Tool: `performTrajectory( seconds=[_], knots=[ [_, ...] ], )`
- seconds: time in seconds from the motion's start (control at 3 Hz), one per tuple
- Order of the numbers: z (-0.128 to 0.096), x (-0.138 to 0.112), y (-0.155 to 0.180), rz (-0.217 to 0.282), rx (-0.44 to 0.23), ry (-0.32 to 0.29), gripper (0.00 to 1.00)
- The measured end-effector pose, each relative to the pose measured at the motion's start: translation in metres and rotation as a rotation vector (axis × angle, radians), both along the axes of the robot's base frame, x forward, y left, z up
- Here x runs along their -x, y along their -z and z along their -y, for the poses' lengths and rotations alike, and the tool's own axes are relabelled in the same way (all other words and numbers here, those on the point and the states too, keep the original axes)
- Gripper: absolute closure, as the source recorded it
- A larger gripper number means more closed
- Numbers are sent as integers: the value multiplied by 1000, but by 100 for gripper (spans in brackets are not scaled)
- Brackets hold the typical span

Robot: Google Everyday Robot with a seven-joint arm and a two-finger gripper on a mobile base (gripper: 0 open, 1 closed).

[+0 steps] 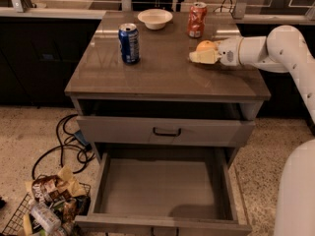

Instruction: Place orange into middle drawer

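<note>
Contact seems made near the counter's right edge, where the gripper (202, 54), reaching in from the right, has the orange (207, 45) between its fingers, its grip impossible to tell, while the middle drawer (162, 191) stands open below the front edge.

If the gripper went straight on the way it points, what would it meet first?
The gripper, low over the tabletop, points to the picture's left with the orange already between its fingers, so the blue can possibly comes first; depth is unclear.
</note>
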State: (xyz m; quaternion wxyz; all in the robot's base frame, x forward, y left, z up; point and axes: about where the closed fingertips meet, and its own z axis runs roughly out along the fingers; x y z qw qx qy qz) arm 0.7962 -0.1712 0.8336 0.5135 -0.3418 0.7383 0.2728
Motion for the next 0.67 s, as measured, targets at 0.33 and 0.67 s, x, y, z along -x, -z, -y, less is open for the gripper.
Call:
performTrajectory(
  seconds=[0.33, 0.67],
  knots=[
    [15, 24, -15, 20, 12, 11, 100],
    [43, 77, -42, 73, 21, 33, 100]
  ],
)
